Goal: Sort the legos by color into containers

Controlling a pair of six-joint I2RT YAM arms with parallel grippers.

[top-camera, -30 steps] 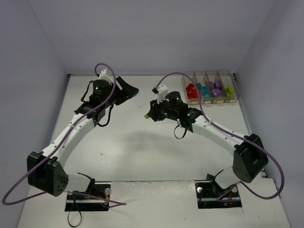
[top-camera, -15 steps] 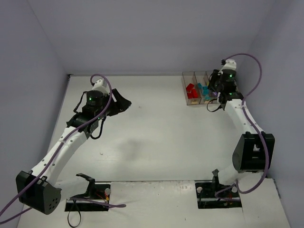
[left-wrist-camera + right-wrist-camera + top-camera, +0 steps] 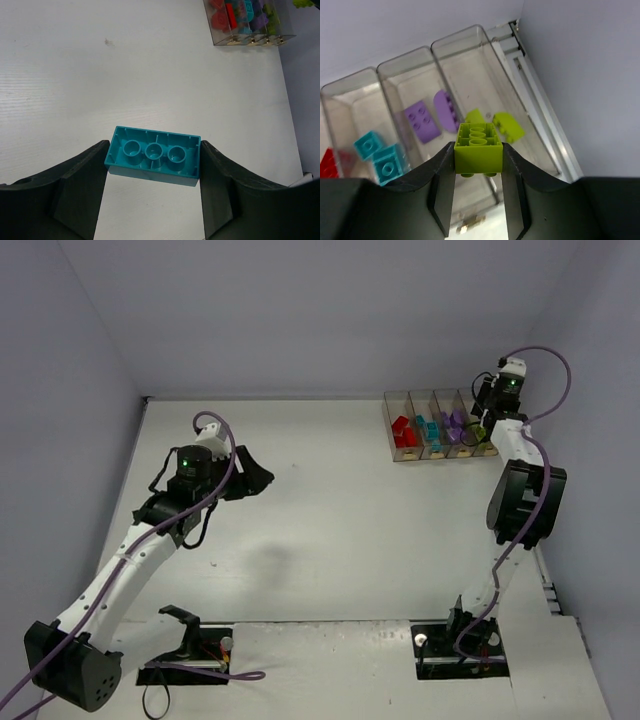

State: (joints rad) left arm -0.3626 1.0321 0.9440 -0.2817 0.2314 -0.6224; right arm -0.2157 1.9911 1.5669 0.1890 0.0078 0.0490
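Seen from above, the left claw (image 3: 252,472) hangs over the left part of the white surface (image 3: 350,530). It is well apart from the row of four clear plastic bins (image 3: 430,393) at the far right, and the right claw (image 3: 479,426) hangs over that row's right end.

In the left wrist view, the left claw grips a teal rectangular plastic brick (image 3: 152,156) by its short ends, hollow underside facing the camera.

In the right wrist view, the right claw is narrow, clamped on a lime green plastic brick (image 3: 478,145) above the bins. Two lime green pieces (image 3: 509,125) lie in the rightmost bin, with purple pieces (image 3: 422,120) and teal pieces (image 3: 380,156) in the bins to its left.
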